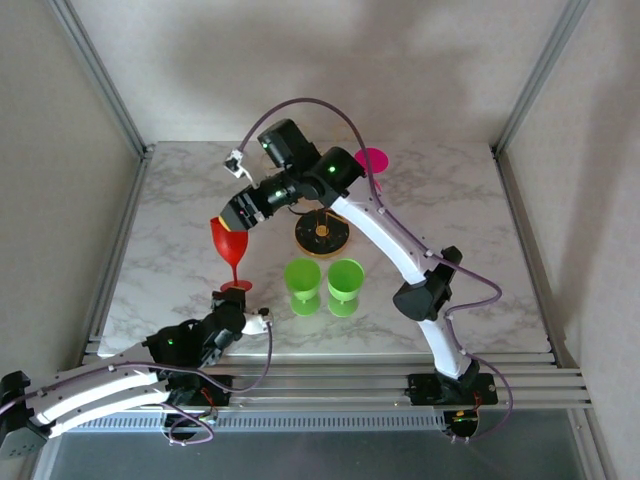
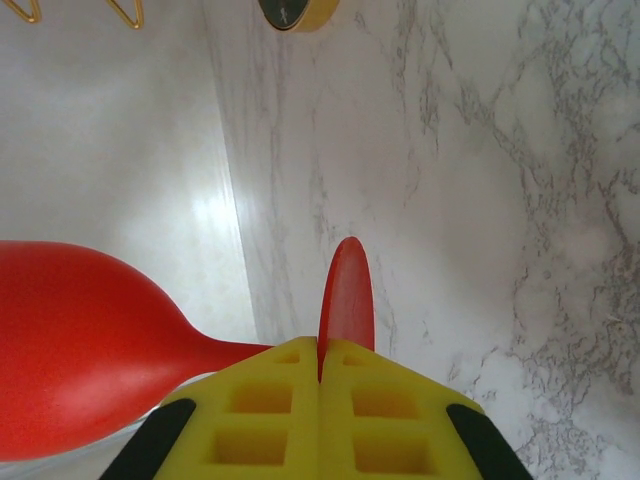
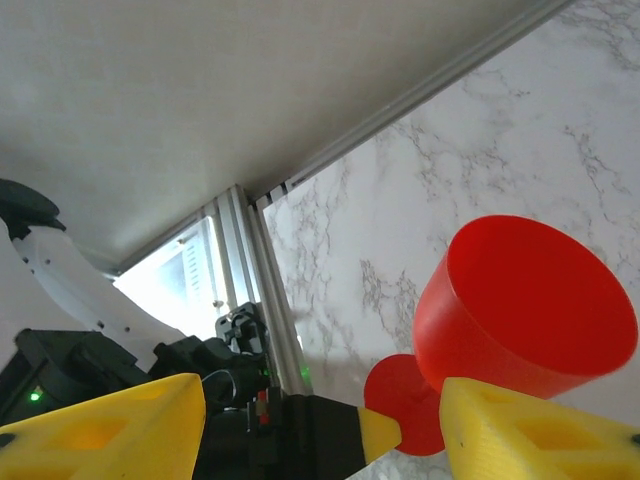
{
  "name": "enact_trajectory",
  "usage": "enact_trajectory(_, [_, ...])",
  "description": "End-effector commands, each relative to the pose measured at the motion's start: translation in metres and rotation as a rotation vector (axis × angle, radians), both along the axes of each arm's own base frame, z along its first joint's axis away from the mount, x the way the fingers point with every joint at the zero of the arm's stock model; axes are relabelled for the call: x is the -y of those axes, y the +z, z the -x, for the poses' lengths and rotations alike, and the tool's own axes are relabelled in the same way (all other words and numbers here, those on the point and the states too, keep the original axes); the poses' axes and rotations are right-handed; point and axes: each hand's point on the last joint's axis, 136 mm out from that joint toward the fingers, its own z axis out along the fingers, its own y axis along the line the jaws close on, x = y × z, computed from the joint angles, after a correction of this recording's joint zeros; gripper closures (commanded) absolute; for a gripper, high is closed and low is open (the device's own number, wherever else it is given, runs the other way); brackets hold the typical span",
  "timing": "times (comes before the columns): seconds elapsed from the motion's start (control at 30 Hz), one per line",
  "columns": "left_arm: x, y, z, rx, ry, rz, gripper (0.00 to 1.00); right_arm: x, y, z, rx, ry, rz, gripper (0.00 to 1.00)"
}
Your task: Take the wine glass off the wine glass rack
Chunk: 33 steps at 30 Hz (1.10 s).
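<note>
Marble table point(image 1: 480, 250), red wine glass point(image 1: 229, 243) upright, left of the wine glass rack point(image 1: 322, 235) and apart from it.
Its foot is pinched by the closed left gripper point(image 2: 320, 350); the right gripper point(image 3: 320, 405) is part open near the bowl, gripping nothing. 2 green glasses point(image 1: 303, 285) are set near the rack.

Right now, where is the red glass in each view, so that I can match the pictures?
Top external: the red glass stands left of centre, in front of the right arm's wrist.
Left wrist: red glass, bowl at lower left, foot in the middle.
Right wrist: red glass at lower right.
Shared landmark: the marble table.
</note>
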Motion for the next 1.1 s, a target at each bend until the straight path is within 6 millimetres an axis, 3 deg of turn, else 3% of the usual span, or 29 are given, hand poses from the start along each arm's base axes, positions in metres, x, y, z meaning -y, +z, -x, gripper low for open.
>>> enact_trajectory(0.0, [-0.004,0.003,0.0,0.047,0.015,-0.032,1.0,-0.009,-0.003,0.0,0.069,0.028,0.0,0.35])
enact_trajectory(0.27, [0.002,0.01,0.006,0.093,-0.008,-0.049,1.0,-0.023,-0.013,-0.003,0.141,0.044,0.008,0.32])
enact_trajectory(0.67, [-0.001,0.011,0.007,0.134,0.007,-0.047,1.0,-0.029,-0.035,-0.005,0.185,0.065,0.063,0.29])
enact_trajectory(1.07, [-0.001,0.009,0.009,0.157,0.007,-0.076,1.0,-0.03,-0.044,0.007,0.143,0.143,0.062,0.27])
